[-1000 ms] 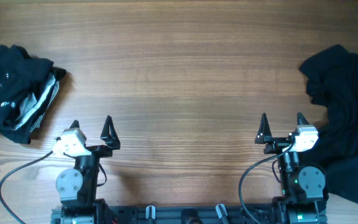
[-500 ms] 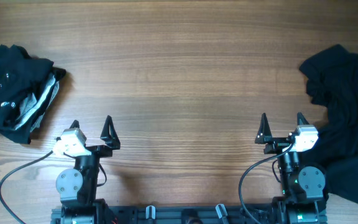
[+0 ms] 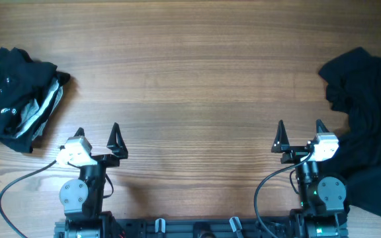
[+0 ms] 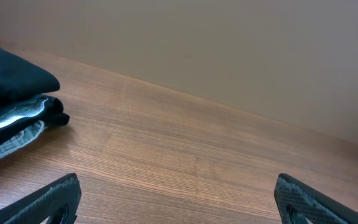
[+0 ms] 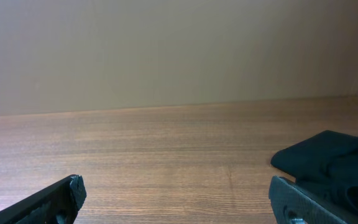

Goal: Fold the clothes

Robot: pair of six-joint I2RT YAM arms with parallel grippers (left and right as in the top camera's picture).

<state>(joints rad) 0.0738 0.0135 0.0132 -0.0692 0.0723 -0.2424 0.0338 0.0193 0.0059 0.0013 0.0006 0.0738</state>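
A crumpled black garment (image 3: 370, 125) lies spread over the table's right side; its near edge (image 5: 334, 163) shows in the right wrist view. A folded stack of dark clothes with a grey striped layer (image 3: 17, 98) sits at the far left, also visible in the left wrist view (image 4: 11, 109). My left gripper (image 3: 97, 135) rests near the front edge, open, with only bare wood between its fingers (image 4: 51, 199). My right gripper (image 3: 299, 134) stands open too, just left of the black garment, holding nothing.
The wooden table (image 3: 190, 79) stretches between the two clothing piles. Both arm bases and their cables sit at the front edge (image 3: 197, 225). A plain beige wall (image 5: 166, 50) rises behind the table's far edge.
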